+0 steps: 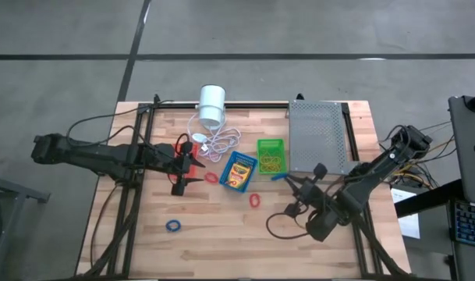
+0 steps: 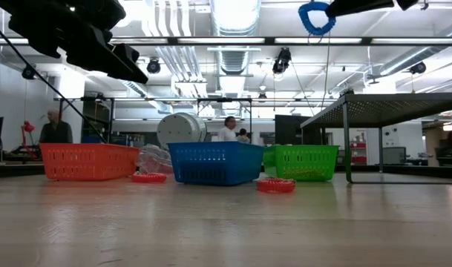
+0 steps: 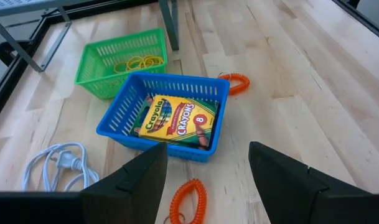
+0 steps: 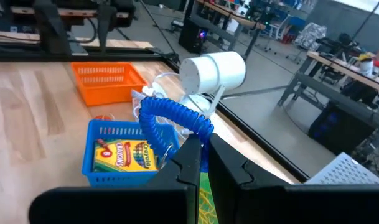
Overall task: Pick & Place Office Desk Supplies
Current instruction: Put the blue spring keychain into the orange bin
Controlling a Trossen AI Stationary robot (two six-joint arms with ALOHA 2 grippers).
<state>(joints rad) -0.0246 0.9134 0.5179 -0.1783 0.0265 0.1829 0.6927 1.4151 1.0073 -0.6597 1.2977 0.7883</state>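
"CRAYONS 8" is readable on the crayon box (image 3: 174,121), which lies inside the blue basket (image 3: 114,121) near the table's middle. Right gripper (image 4: 203,144) is clamped on a blue coiled band (image 4: 170,115), lifted above the green basket (image 1: 271,155). Left gripper (image 3: 206,163) has its fingers apart, above a red coiled band (image 3: 190,200) just beside the blue basket.

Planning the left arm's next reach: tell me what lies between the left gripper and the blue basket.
A red coiled band lies on the wood between the open left gripper and the blue basket; the left wrist view shows it best.
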